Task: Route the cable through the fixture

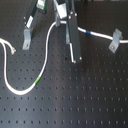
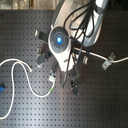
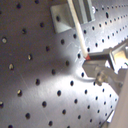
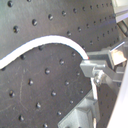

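Observation:
The white cable point(image 1: 44, 52) lies on the black perforated board. Its frayed end point(image 1: 10, 48) is at the first exterior view's left, and a green band point(image 1: 37, 81) sits on the low loop. From there it rises to my gripper point(image 1: 64, 22), then runs right past a blue band point(image 1: 87, 31) to the grey bracket fixture point(image 1: 116, 40). In both wrist views the cable point(image 4: 45, 42) reaches the fingertips, so my gripper point(image 3: 89, 59) looks shut on it. Seen from the second exterior view, the arm covers the fingers, and the fixture point(image 2: 105, 62) stands on the right.
A dark strut point(image 1: 74, 44) and a grey one point(image 1: 27, 30) hang from the wrist down to the board. A pale block point(image 3: 70, 15) lies under the cable near the fingers. A small blue object point(image 2: 2, 89) sits at the second exterior view's left edge.

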You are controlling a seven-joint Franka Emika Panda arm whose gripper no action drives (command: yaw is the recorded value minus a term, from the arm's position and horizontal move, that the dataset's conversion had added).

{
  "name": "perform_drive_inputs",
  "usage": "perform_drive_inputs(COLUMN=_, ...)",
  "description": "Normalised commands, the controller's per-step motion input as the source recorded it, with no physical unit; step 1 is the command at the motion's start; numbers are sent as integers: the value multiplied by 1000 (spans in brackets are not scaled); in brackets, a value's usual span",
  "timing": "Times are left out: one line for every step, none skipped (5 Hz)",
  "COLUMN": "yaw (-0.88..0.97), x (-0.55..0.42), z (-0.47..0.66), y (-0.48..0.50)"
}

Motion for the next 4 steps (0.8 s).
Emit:
perform_drive_inputs(yaw=191, x=300, z=-6, y=248)
perform_drive_inputs(yaw=6, x=0, z=0, y=0)
perform_drive_inputs(yaw=697, x=-1, z=-96, y=0)
perform_drive_inputs(yaw=934, x=-70, z=-171, y=-24)
